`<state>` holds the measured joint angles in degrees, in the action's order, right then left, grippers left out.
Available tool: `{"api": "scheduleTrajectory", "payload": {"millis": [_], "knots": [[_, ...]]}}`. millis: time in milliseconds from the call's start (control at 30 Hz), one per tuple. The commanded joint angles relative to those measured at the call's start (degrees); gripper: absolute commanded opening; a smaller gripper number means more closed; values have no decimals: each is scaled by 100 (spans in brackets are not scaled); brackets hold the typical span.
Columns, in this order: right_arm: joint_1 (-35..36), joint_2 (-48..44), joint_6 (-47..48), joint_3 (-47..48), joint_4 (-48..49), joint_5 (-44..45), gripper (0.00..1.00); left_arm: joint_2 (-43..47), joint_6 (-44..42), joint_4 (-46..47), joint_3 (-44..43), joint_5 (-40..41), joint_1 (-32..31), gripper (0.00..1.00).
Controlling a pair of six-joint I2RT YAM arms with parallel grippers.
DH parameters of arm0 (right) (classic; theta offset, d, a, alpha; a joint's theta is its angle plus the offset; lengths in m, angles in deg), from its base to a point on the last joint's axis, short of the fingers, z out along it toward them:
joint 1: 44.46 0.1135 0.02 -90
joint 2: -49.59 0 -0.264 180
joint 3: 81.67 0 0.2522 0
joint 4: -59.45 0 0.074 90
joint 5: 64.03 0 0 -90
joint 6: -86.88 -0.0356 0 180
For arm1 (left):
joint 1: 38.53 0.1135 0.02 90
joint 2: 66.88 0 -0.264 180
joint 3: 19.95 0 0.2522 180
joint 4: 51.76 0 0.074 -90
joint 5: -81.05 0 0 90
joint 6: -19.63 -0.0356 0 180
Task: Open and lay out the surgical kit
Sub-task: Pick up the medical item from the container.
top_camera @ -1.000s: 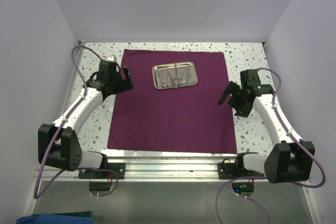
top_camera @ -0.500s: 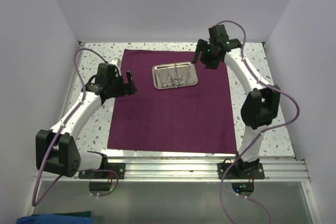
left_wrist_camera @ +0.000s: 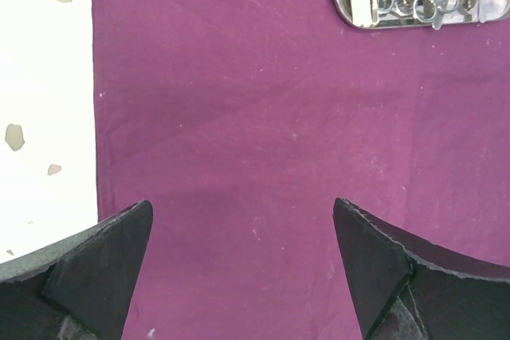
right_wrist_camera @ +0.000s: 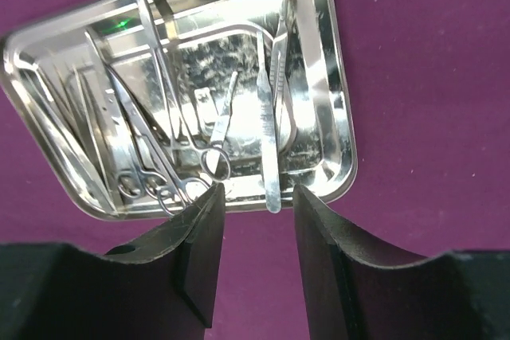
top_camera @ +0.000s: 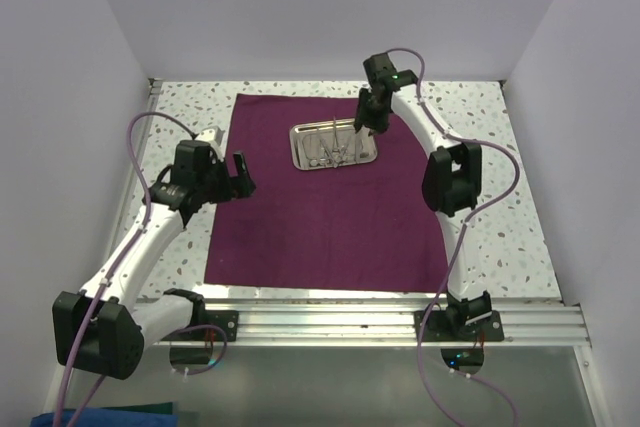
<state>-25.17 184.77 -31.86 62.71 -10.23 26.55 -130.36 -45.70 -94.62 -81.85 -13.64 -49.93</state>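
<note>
Speckled table point(top_camera: 480, 117), purple cloth point(top_camera: 330, 217) flat; steel tray point(top_camera: 296, 145) upper centre holds forceps point(right_wrist_camera: 163, 77), scalpel point(right_wrist_camera: 268, 141). Left gripper point(left_wrist_camera: 241, 206), right gripper point(right_wrist_camera: 257, 194) open, empty.

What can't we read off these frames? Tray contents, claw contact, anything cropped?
Top view: instruments in the tray are too small to count or name.
Top view: right claw is over the tray's edge; its wrist hides whether it touches.
Left wrist: tray is cut off by the top edge of the frame.
Right wrist: glare and overlap blur the instruments; claw fingers hide part of the tray's near rim.
</note>
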Motion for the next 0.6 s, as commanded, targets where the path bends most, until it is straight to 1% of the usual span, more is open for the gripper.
{"api": "scheduleTrajectory", "payload": {"millis": [0,133,367,567], "knots": [[154,-114,148,-177,-86,232,44,161,-41,-113,68,82,-20,99],[277,-70,166,-450,-15,276,44,170,-67,-104,86,91,-20,99],[409,123,105,-626,90,346,43,126,-67,-131,50,64,-20,99],[444,352,78,-469,46,495,42,196,-76,-227,77,126,-20,99]]}}
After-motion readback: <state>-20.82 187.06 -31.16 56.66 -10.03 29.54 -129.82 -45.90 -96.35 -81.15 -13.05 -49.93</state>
